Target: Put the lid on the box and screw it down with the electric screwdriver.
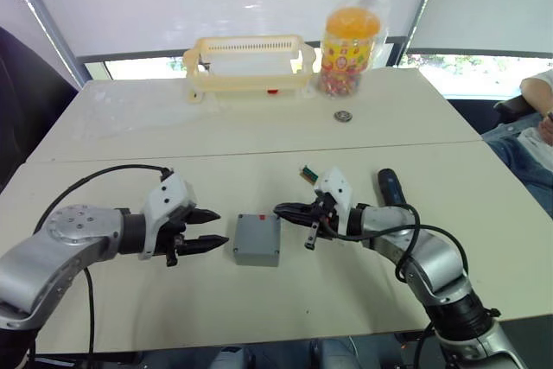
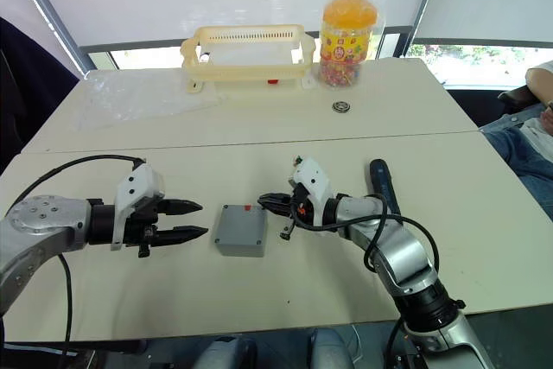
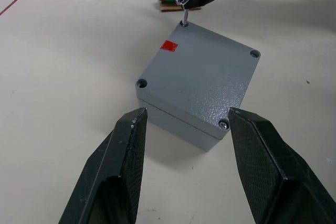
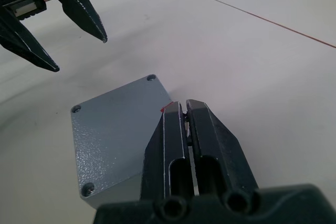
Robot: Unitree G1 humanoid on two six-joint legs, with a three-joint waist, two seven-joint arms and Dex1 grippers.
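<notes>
One box (image 1: 257, 239) sat mid-tabletop (image 1: 259, 300), one lid (image 3: 202, 80) on it. Left claw (image 1: 207, 229) open beside it. Right claw (image 1: 281, 210) pinched one thin metal screw (image 3: 184, 17) at a lid corner. One electric screwdriver (image 1: 390, 187) lay behind.

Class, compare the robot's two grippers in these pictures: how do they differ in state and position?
The left gripper has its jaws spread open and empty, short of the box. The right gripper has its jaws pinched on a thin metal pin, whose tip meets the lid's corner hole. Both point inward at the box.
</notes>
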